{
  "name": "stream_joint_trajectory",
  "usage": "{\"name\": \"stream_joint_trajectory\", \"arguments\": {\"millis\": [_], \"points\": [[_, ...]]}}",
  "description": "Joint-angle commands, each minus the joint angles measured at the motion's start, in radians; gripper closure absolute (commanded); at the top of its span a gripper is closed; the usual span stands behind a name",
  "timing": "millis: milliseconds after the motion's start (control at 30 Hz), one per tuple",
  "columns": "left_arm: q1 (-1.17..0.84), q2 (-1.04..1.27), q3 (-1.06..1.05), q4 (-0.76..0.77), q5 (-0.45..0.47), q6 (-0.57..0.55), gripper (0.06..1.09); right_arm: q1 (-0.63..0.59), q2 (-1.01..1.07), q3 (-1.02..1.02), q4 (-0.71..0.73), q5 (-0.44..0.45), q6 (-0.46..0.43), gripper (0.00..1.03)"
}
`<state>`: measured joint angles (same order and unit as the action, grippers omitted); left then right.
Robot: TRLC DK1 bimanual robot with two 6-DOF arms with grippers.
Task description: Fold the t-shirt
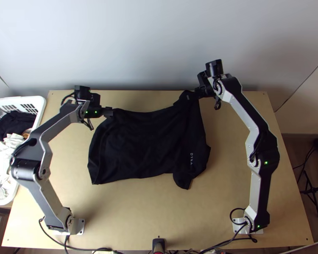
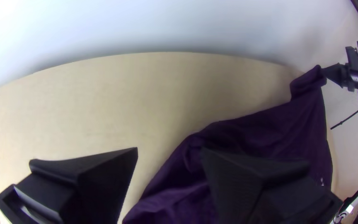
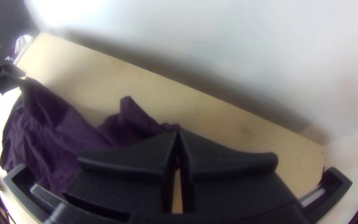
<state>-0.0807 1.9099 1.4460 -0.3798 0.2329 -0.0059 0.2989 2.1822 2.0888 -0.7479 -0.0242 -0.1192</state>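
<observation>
The black t-shirt point(image 1: 148, 135) lies spread sideways mid-table, its far right part raised and some folds at its right side. At its far left corner is my left gripper point(image 1: 110, 112); in the left wrist view that gripper point(image 2: 169, 151) stands open, one finger over the cloth and the other over bare wood. My right gripper point(image 1: 198, 92) is at the shirt's far right corner. In the right wrist view the right gripper point(image 3: 178, 131) has its fingertips together on the dark cloth point(image 3: 59, 137), shut on an upper edge piece. The cloth inside the grip is hidden.
A white laundry basket point(image 1: 12, 194) with dark and light clothes stands at the table's left edge. A pale wall point(image 1: 146, 42) rises behind the table. Bare wood point(image 1: 138, 211) lies in front of the shirt, and cables run along the near edge.
</observation>
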Motion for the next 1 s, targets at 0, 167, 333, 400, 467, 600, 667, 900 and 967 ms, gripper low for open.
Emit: {"name": "stream_joint_trajectory", "arguments": {"millis": [0,167,333,400,467,600,667,900,967], "points": [[-0.031,-0.083,0.027,-0.269,0.066,0.021,0.23,-0.012,0.013,0.024,0.002,0.000,0.004,1.00],[-0.070,-0.106,0.033,-0.426,0.065,0.093,0.23,-0.017,0.011,0.024,0.002,-0.002,0.004,1.00],[-0.083,-0.091,0.034,-0.470,0.062,0.159,0.23,-0.015,0.010,0.024,0.002,-0.002,0.004,1.00],[-0.097,-0.064,0.060,-0.456,-0.003,0.167,0.23,-0.009,0.011,0.022,0.002,-0.002,0.004,1.00],[-0.097,-0.022,0.114,-0.453,-0.032,0.152,0.23,-0.003,0.010,0.022,0.002,0.000,0.004,1.00],[-0.108,0.075,0.206,-0.456,-0.033,0.146,0.23,0.011,0.010,0.022,0.002,0.000,0.001,1.00],[-0.119,0.123,0.248,-0.456,-0.044,0.142,0.23,0.013,0.008,0.022,0.002,0.000,0.001,1.00],[-0.140,0.273,0.372,-0.472,-0.070,0.135,0.23,0.009,-0.006,0.008,0.001,0.000,0.000,1.00],[-0.145,0.288,0.387,-0.473,-0.084,0.133,0.24,0.008,-0.009,0.004,0.001,0.001,-0.002,1.00]]}}
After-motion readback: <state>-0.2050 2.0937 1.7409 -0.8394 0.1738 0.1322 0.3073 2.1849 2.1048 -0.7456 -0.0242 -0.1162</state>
